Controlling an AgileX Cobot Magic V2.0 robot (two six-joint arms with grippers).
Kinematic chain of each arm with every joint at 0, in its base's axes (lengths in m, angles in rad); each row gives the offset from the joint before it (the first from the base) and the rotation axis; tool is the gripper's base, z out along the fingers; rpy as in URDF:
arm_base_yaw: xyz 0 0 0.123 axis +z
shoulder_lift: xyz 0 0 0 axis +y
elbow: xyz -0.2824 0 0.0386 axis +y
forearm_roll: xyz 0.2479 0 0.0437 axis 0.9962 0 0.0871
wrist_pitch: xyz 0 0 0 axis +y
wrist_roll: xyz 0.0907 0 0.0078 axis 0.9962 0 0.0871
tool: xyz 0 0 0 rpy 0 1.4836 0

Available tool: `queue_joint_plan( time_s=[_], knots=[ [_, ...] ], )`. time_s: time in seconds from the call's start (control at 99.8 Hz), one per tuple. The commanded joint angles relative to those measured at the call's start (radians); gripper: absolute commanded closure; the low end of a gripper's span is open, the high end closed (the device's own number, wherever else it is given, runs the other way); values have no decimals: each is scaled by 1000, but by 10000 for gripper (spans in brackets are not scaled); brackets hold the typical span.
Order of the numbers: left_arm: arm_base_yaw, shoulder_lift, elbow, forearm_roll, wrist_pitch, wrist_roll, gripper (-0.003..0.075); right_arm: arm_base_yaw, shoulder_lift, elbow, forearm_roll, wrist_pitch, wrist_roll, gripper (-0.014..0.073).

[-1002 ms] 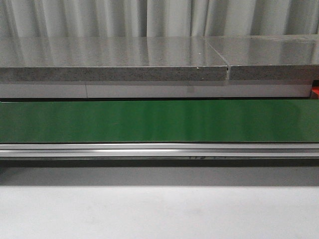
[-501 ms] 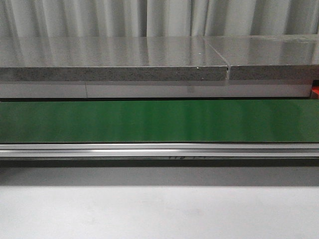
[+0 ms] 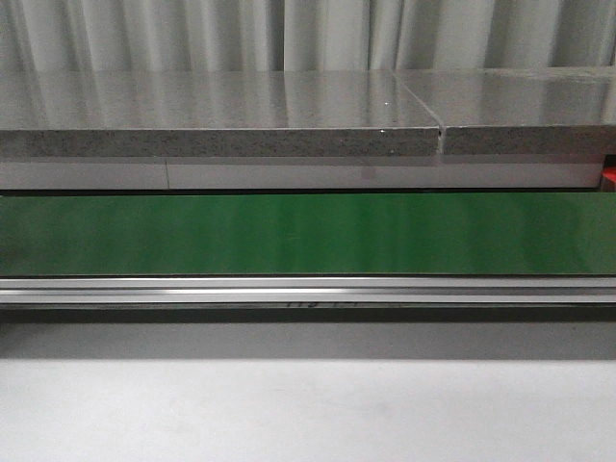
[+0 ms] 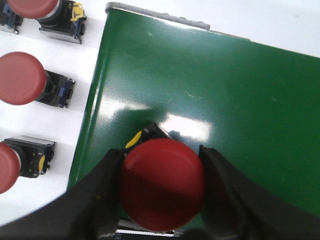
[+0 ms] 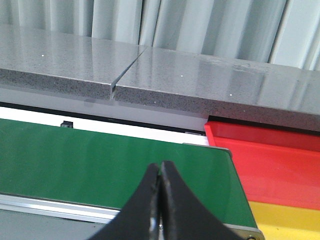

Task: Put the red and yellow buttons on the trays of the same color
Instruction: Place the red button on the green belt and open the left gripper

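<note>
A red button (image 4: 162, 184) is clamped in the left gripper (image 4: 161, 192) over the belt (image 4: 225, 110), probably for conveying toward the red tray (image 5: 270, 160) at 3 o'clock; the right gripper (image 5: 160, 200) is held together, idle.

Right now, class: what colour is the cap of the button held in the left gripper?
Red: the button in the left gripper has a red cap, clearest in the left wrist view.

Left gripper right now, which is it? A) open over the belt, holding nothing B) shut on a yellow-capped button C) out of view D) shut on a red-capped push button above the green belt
D: in the left wrist view the left gripper has its black fingers on either side of the red-capped push button, above the green conveyor belt.
</note>
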Motion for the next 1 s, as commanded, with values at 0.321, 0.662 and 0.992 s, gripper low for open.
queue_joint_plan(
  time_s=[0.321,0.662,0.992],
  knots=[
    [-6,-28,-40,0,-51,30,169,1,0,-9,-9,-80,-1,662],
    [-6,-28,-151,8,-11,34,169,1,0,-9,-9,-80,-1,662],
    [-6,-161,-178,10,-11,34,169,1,0,-9,-9,-80,-1,662]
  ],
)
